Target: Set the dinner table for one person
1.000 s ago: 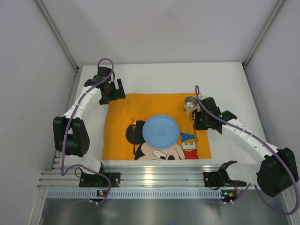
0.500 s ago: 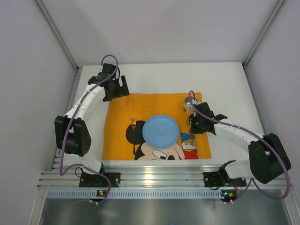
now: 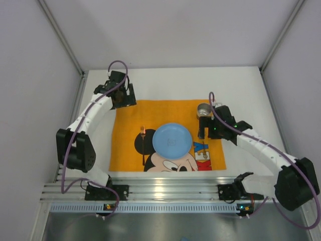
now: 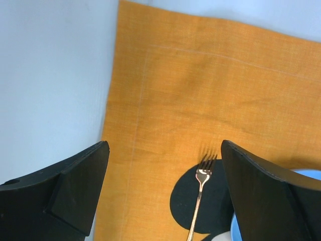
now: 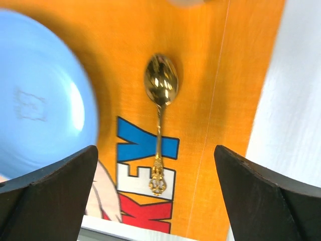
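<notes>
On the white dinner table [image 3: 241, 90] lies an orange Mickey Mouse placemat [image 3: 130, 118]. A blue plate [image 3: 172, 140] sits at its middle, with a fork [image 3: 143, 143] to its left. In the right wrist view a gold spoon [image 5: 159, 115] lies flat on the mat, right of the plate [image 5: 40, 95]. My right gripper [image 5: 155, 150] hovers open above the spoon, not touching it. A metal cup [image 3: 203, 109] stands at the mat's far right corner, just beyond the right gripper [image 3: 206, 130]. My left gripper [image 3: 123, 96] is open and holds nothing at the mat's far left corner, looking down at the fork [image 4: 200, 196].
White walls close in the table on the left, right and back. The aluminium rail [image 3: 165, 191] carrying both arm bases runs along the near edge. Bare white tabletop lies behind and to the right of the placemat.
My right gripper has gone from shut to open, and the spoon now lies free on the mat. The right arm shifted left, then back. The left gripper drifted slightly right.
</notes>
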